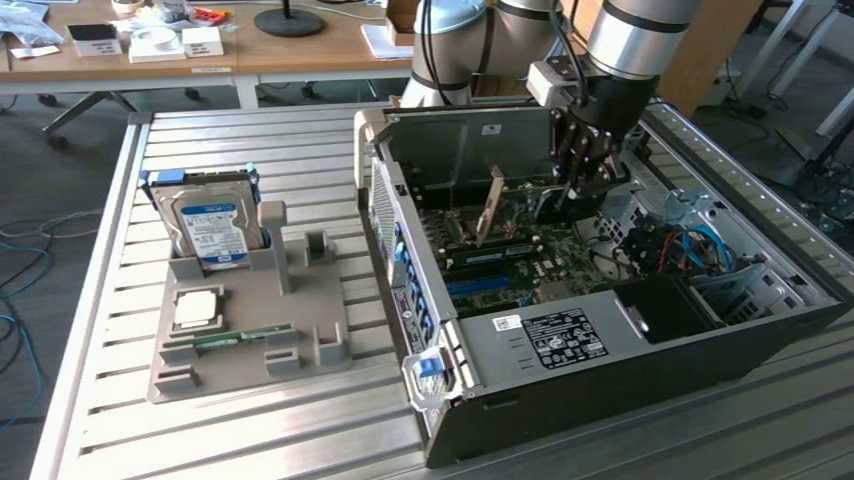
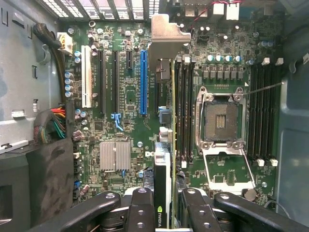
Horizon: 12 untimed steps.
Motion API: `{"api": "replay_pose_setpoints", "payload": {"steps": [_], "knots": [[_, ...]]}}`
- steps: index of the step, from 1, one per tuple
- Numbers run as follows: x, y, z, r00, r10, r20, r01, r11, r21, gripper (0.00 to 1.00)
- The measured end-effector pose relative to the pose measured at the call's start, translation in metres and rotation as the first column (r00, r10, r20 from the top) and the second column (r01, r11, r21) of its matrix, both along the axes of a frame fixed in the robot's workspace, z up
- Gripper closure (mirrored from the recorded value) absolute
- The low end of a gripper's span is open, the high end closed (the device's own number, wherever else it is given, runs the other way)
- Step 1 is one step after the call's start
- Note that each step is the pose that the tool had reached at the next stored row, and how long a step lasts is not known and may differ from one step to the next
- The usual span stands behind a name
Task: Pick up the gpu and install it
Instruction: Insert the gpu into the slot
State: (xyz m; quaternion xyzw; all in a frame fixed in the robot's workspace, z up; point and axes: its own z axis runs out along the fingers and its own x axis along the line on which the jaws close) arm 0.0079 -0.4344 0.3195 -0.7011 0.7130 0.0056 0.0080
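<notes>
Hovering inside the open computer case (image 1: pixel 641 370), at the upper right of the exterior view, the tool (image 1: pixel 583 180) is clamped narrowly on the gpu (image 2: pixel 163 174), held edge-down above the motherboard (image 1: pixel 534 260). Pickup looks done and installing is in hand. The card seems just beside the long blue slot (image 2: pixel 143 82), so seating it calls for careful sideways alignment.

- The gpu (image 2: pixel 163 169), edge-on, hides its fan face; its near end is cut off at the picture's edge, between the fingers of the gripper (image 2: pixel 166 210).
- The arm (image 1: pixel 641 40) is cut off by the exterior view's edge.
</notes>
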Motion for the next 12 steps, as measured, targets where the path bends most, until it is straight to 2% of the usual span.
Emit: {"api": "replay_pose_setpoints", "payload": {"steps": [12], "knots": [[-0.0025, 0.0000, -0.0004, 1.0000, 0.000, 0.0006, 0.000, 1.0000, 0.0001, 0.73]]}}
